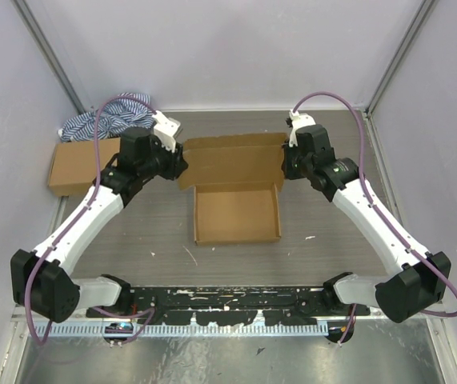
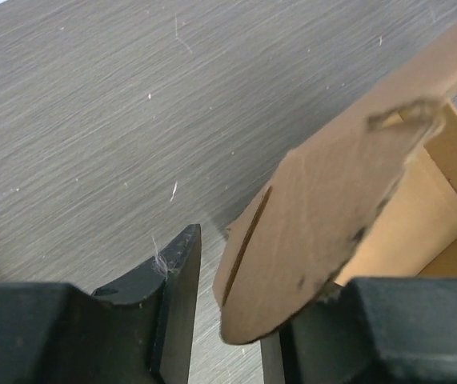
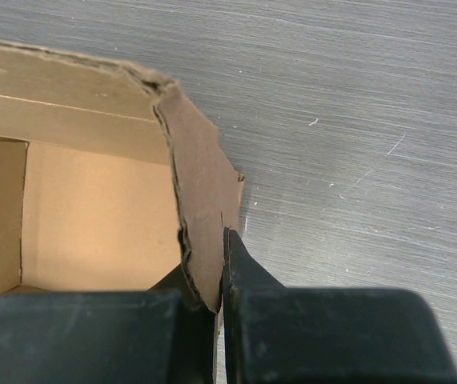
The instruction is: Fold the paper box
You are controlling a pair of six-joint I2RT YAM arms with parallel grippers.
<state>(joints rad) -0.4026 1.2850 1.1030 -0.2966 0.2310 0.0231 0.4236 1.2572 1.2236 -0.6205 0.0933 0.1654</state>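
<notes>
Grey wood-grain table (image 1: 164, 232) between pale walls (image 1: 236, 48) bears the paper box (image 1: 236, 212).

The paper box (image 1: 236, 214) sits mid-table (image 1: 332, 240). It is plain brown cardboard, half folded into a shallow rectangular tray with its walls up and its top open. Its lid (image 1: 232, 164) stands raised along the far edge, with a side flap (image 2: 316, 232) bent forward at each end.

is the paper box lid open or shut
Open: the paper box shows its bare inside from above, and its lid is swung back, not covering it.
</notes>
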